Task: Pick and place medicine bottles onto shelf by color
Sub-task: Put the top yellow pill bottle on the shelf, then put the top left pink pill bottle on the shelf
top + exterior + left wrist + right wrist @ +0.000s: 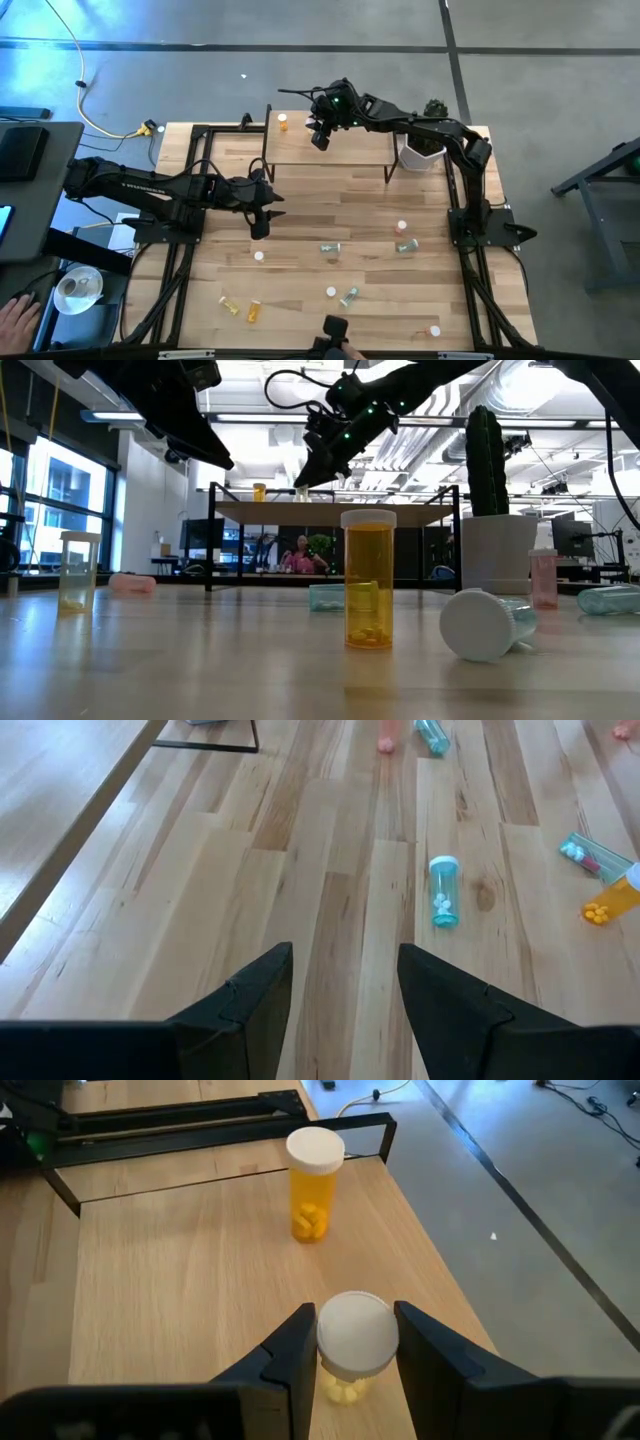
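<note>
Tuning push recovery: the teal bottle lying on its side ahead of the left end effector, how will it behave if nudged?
The teal bottle is a smooth cylinder lying flat on the table, so it will probably roll if pushed from the side. It holds only a few pills, so it is likely light and will skid easily. The left end effector is open and clear of it.

Overhead camera looks straight down, low camera level across the table (300,250), wrist cameras close; all share the shelf (330,148).
</note>
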Controlling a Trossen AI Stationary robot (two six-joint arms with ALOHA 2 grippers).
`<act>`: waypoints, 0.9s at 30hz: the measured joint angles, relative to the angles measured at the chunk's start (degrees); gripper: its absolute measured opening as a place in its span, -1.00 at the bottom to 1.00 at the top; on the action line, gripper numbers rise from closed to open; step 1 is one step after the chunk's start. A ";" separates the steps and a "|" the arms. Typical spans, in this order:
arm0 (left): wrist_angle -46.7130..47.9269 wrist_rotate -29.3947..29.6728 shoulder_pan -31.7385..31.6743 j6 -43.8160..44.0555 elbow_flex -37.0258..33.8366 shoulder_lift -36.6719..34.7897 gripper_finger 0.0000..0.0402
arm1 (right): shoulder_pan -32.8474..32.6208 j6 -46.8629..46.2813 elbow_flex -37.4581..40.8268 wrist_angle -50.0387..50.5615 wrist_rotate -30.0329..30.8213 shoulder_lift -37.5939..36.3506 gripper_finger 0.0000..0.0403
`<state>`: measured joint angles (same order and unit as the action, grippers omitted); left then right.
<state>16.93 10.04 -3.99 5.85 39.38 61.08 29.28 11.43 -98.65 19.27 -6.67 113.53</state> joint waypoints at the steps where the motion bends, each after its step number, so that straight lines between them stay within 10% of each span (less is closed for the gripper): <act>1: 0.00 -0.02 0.02 0.00 0.00 0.00 -0.14 | 0.00 0.02 0.00 0.00 0.04 0.00 -0.49; 27: -0.02 -0.02 0.02 0.00 0.00 0.00 -0.14 | 0.00 1.68 0.04 -0.32 0.85 -2.24 -0.20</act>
<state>16.91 10.02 -3.97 5.85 39.38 61.08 29.28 13.10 -98.61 18.95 -5.82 111.29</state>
